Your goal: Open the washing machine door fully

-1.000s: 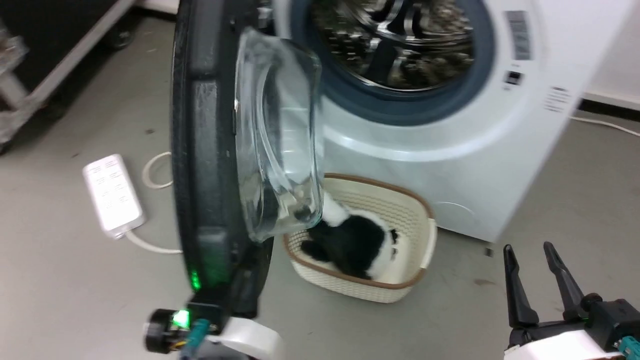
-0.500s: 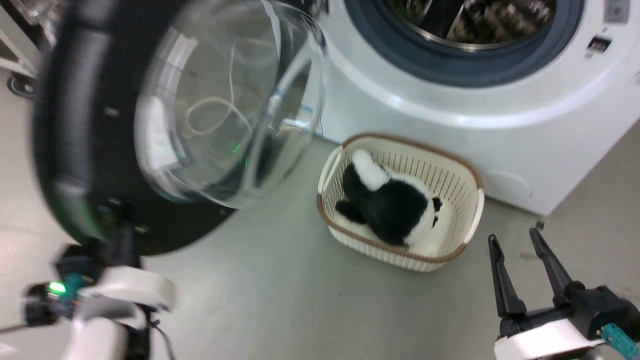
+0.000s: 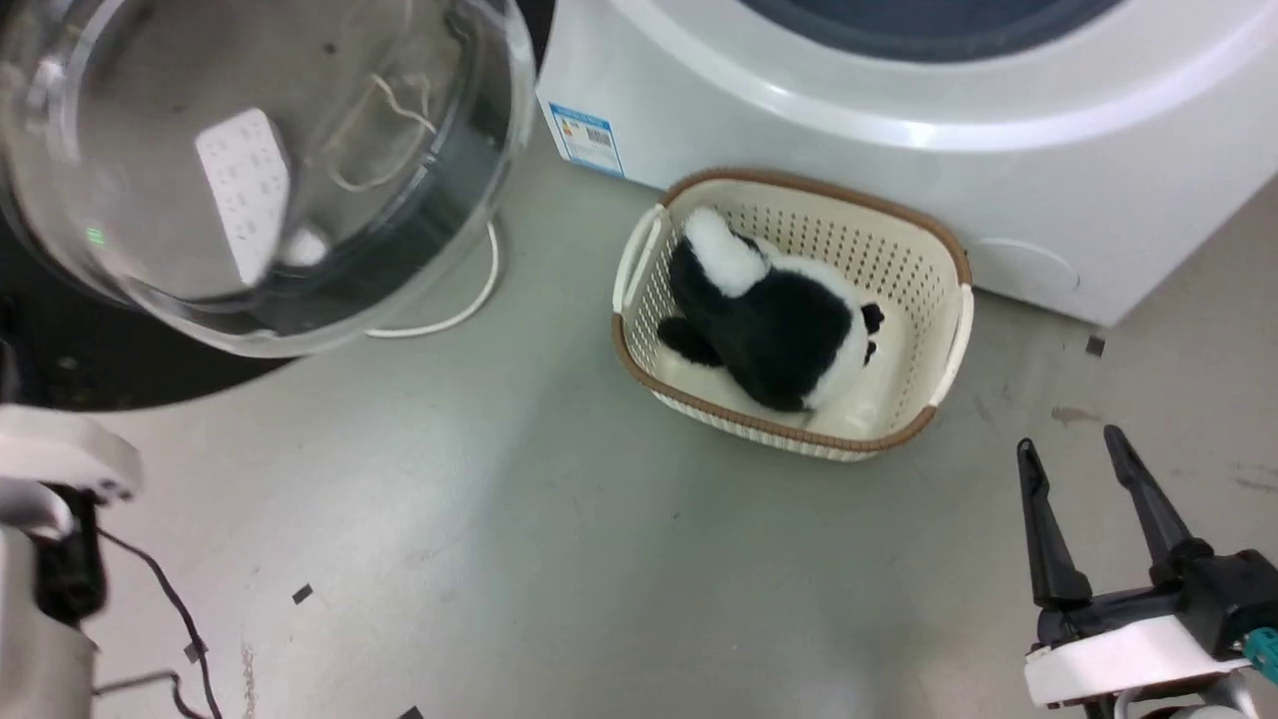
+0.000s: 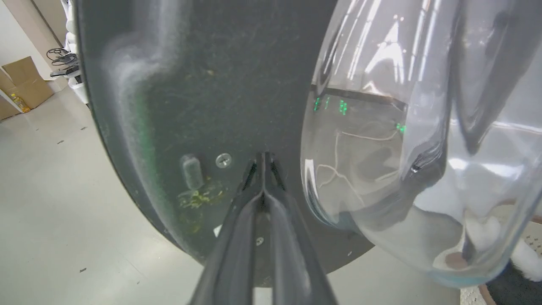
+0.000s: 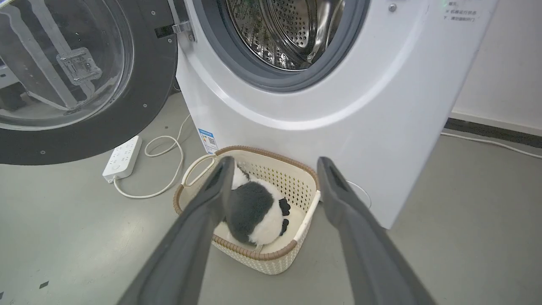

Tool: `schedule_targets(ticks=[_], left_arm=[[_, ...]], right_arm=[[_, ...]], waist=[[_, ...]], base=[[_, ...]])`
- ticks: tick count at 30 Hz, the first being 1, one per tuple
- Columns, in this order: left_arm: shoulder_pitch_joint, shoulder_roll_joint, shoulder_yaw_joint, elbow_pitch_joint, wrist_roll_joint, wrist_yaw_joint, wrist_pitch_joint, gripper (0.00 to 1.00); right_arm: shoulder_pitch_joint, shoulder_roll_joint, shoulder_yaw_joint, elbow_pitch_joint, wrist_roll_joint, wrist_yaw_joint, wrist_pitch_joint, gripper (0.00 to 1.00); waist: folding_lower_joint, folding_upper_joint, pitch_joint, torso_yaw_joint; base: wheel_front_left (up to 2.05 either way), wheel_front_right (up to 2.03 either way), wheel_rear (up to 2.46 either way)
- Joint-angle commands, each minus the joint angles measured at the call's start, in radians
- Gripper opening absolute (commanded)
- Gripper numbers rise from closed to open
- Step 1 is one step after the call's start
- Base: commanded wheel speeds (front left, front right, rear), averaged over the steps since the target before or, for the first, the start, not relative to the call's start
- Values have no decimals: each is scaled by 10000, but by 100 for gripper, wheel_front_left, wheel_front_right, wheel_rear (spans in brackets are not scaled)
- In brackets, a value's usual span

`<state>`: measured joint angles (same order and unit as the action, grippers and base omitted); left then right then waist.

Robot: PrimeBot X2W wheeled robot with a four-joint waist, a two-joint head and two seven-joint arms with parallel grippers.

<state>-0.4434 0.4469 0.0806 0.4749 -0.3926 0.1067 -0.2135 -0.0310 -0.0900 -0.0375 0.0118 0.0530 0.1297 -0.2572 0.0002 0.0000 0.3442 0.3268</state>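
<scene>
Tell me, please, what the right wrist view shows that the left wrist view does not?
Right wrist view: the open right gripper, the steel drum, a power strip and the whole basket with its black-and-white plush toy. Left wrist view: the shut left gripper, tips at the washing machine door's dark inner face beside a screw, and a cardboard box. Both: the open door, its glass porthole and the floor.

Bright, even light. Glare streaks the glass of the round glossy black washing machine door (image 4: 254, 106). Wrist views bow at edges.
</scene>
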Motion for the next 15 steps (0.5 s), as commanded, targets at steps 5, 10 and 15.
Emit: schedule_targets(ticks=[5, 10, 15], left_arm=[[-983, 425, 266, 1165, -190, -239, -232, 0], [-1381, 506, 432, 1848, -147, -263, -422, 0], [-1168, 367, 485, 1367, 346, -275, -476, 0]], right_arm=[[-267, -175, -66, -160, -81, 10, -45, 100], [-296, -206, -125, -129, -74, 10, -45, 100], [-304, -105, -225, -148, -40, 10, -45, 100]], waist=[[-2, 0, 434, -171], [-2, 0, 386, -249], [-2, 0, -17, -357]], base=[[0, 0, 0], [0, 0, 0], [0, 0, 0]])
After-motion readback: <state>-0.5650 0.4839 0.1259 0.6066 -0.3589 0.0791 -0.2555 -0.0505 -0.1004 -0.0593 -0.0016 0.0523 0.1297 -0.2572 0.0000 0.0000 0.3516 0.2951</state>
